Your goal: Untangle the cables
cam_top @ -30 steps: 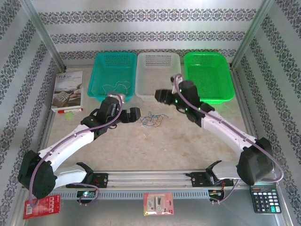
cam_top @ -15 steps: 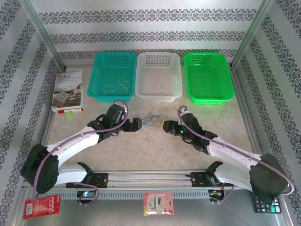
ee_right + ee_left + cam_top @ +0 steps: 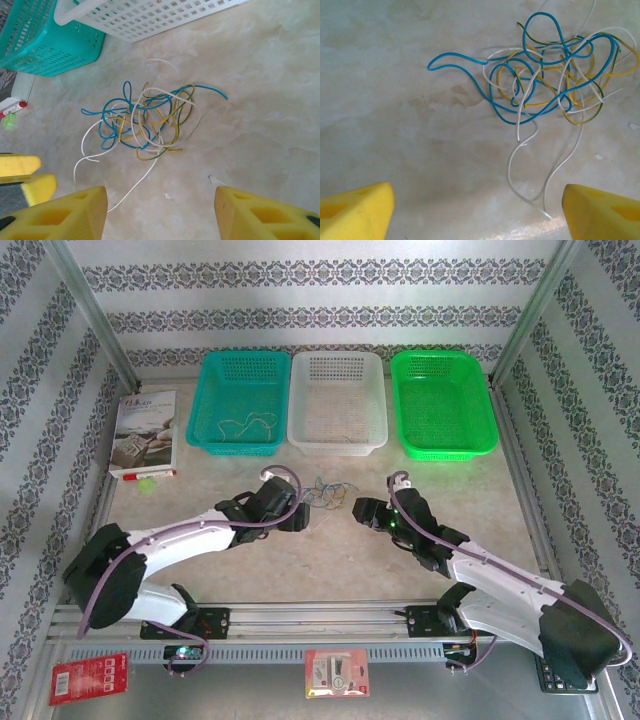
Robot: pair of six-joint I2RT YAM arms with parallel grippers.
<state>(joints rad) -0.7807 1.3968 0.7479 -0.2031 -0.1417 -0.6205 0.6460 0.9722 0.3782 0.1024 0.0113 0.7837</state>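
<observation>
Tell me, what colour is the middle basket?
The middle basket is white; the top external view shows it best.

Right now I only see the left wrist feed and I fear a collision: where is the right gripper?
Observer: The right gripper sits open and empty across the cable tangle from the left gripper.
Operator: Anything behind the tangle?
Observer: A white basket, between a teal basket and a green basket.
Operator: Anything in the teal one?
Observer: One thin whitish wire.
</observation>
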